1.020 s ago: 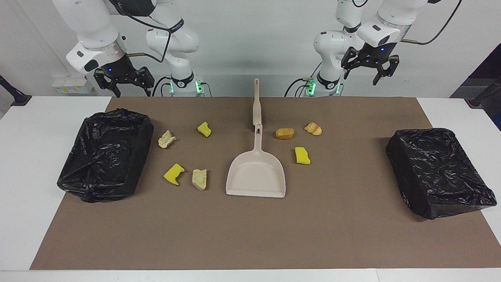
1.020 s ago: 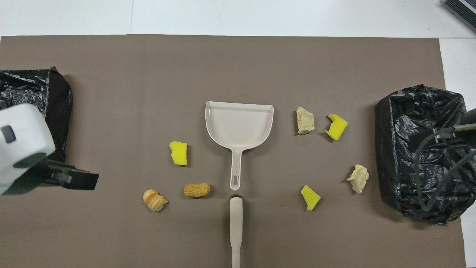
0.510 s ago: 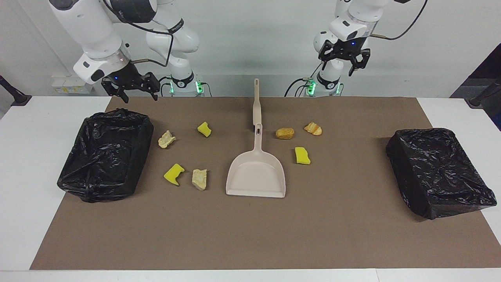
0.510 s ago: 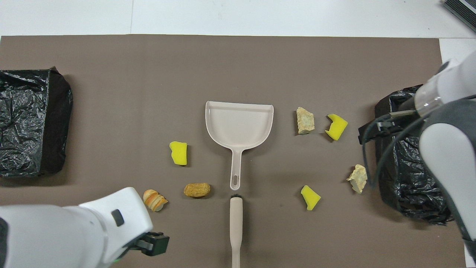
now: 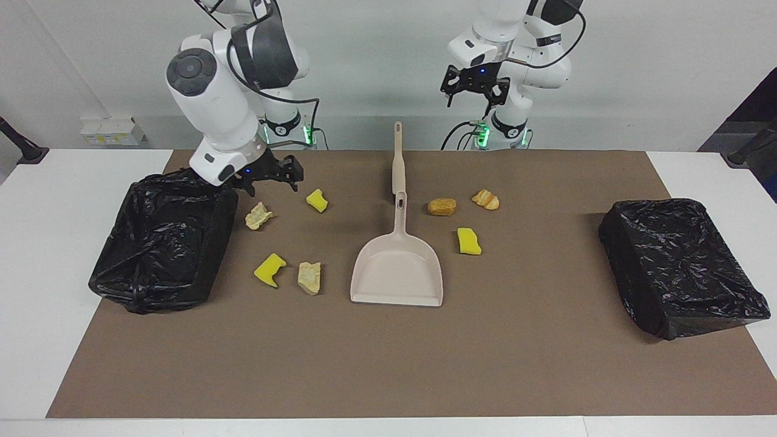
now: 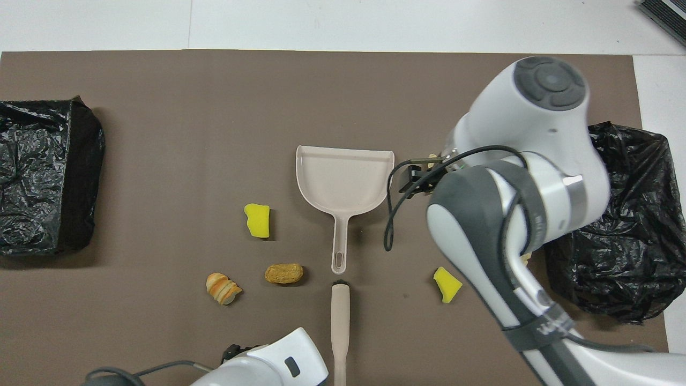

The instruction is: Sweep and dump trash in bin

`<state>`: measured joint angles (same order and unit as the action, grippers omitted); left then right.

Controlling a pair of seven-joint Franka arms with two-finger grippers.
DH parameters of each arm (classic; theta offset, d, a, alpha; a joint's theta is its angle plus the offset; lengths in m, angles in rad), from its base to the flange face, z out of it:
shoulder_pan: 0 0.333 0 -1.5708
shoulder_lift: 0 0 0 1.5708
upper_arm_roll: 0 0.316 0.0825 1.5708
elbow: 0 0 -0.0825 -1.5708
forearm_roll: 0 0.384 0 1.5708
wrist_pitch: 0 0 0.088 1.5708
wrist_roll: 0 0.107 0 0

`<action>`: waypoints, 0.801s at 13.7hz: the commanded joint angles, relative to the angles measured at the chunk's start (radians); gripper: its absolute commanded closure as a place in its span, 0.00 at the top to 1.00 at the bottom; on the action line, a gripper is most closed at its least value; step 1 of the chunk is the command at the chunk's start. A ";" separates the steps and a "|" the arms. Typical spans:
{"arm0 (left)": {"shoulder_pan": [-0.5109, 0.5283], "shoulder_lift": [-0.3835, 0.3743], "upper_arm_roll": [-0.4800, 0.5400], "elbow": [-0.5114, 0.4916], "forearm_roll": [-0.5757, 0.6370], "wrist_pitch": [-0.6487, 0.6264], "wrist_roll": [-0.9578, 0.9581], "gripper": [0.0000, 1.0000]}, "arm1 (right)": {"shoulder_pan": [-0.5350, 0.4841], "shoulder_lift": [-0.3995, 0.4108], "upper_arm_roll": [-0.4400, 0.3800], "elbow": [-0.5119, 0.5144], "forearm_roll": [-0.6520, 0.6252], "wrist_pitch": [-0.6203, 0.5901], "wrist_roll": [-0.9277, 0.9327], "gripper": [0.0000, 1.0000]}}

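My right gripper (image 5: 273, 184) moved high over the brown mat (image 5: 388, 364), between the dustpan and the black-lined bin (image 5: 161, 240) at the right arm's end of the table. Its fingers were spread wide and held nothing. The trash lay scattered on the mat, none of it in the dustpan or in either bin. Closest under that gripper were the dustpan's bowl and a pale crumbly chunk (image 5: 258, 215) with a small yellow sponge bit (image 5: 316, 200) beside it. The gripper was over the strip of mat between the pan and the chunk and touched neither. Nearer to me lay a second yellow sponge bit (image 5: 269, 269) and a second pale chunk (image 5: 309, 277), a little apart.

The beige dustpan (image 5: 397, 267) lay flat at the middle of the mat, its handle pointing toward me. The brush handle (image 5: 397, 161) lay in line with it, nearer to me. Neither gripper touched either one.

The other three scraps lay toward the left arm's end from the dustpan. A golden-brown bread piece (image 5: 442, 207) sat just beside the dustpan's handle tip, a striped bread piece (image 5: 485, 199) next to it, and a third yellow sponge bit (image 5: 468, 241) beside the pan's bowl. My left gripper (image 5: 470, 104) was moving high up near the robots' side, well apart from all of them, its fingers released and empty. The second black bin (image 5: 680, 267) stood at the left arm's end.
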<state>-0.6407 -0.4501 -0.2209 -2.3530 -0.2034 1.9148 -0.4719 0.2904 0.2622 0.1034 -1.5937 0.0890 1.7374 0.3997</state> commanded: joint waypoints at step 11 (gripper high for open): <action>-0.251 0.309 -0.003 -0.115 -0.013 0.397 -0.258 0.99 | 0.262 0.138 -0.004 -0.109 -0.005 0.220 0.415 0.95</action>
<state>-0.8724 -0.1284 -0.2340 -2.4639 -0.2084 2.3220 -0.7182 0.5520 0.4439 0.1029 -1.6339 0.0876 1.9448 0.7833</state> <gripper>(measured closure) 0.000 0.009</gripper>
